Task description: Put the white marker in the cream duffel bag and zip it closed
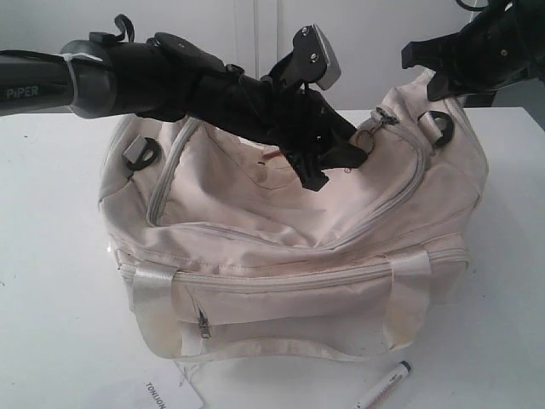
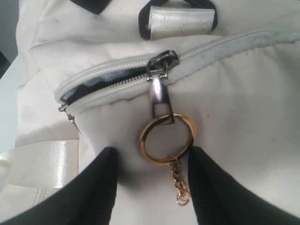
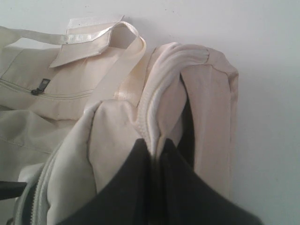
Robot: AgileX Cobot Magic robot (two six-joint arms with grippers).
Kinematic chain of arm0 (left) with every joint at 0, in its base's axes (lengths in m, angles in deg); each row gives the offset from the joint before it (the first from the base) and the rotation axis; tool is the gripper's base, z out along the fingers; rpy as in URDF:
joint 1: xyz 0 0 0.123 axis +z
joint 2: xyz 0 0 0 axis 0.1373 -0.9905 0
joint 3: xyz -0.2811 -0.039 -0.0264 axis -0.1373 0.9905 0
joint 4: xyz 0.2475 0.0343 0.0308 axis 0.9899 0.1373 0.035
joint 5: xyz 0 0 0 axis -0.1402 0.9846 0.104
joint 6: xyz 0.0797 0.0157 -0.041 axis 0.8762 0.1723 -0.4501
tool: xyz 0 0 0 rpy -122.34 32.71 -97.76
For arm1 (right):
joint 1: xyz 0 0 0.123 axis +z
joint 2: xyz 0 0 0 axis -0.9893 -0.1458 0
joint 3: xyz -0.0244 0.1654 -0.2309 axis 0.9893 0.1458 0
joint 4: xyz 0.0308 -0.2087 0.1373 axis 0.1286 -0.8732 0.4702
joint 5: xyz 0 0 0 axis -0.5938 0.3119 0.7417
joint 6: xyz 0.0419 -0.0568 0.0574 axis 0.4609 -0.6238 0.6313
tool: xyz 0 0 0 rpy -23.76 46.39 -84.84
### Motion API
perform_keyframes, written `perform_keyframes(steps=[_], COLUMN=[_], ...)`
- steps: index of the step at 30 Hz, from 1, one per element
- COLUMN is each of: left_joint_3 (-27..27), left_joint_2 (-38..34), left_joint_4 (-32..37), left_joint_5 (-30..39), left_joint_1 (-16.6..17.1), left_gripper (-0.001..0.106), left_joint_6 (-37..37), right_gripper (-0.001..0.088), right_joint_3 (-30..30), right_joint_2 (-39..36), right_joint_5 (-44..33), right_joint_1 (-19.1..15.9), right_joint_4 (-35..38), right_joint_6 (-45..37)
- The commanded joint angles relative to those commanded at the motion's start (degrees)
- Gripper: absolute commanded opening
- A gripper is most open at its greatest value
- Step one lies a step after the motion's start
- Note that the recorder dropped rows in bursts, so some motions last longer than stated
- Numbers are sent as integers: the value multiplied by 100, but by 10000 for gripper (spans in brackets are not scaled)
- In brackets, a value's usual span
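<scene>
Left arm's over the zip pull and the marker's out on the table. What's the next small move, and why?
Probably close the left gripper on the gold ring: its jaws stand open either side of it. The zip looks mostly shut, the marker lies on the table outside the bag, and the right gripper pinches the bag's end, so opening seems next.

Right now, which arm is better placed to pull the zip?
Left. The left gripper, open, straddles the gold ring on the zip pull. The right gripper is shut on the bag at its end fabric, probably bracing it.
</scene>
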State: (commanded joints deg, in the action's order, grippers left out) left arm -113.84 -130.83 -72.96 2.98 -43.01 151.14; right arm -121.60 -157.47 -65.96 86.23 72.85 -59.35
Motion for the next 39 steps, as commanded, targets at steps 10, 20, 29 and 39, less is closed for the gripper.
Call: perform_keyframes(steps=[10, 20, 29, 39], left_joint_3=[0, 0, 0, 0], left_joint_2=[0, 116, 242, 558], left_joint_4=[0, -14, -23, -243], left_joint_5=[434, 358, 252, 394], left_joint_1=[0, 0, 0, 0], left_gripper=[412, 289, 150, 0], left_joint_6=[0, 0, 0, -228], right_gripper=[0, 0, 0, 0], right_joint_3=[0, 0, 0, 0], right_joint_2=[0, 0, 0, 0], right_joint_5=[40, 40, 40, 40], right_joint_1=[0, 0, 0, 0], right_joint_4=[0, 0, 0, 0], right_joint_6=[0, 0, 0, 0])
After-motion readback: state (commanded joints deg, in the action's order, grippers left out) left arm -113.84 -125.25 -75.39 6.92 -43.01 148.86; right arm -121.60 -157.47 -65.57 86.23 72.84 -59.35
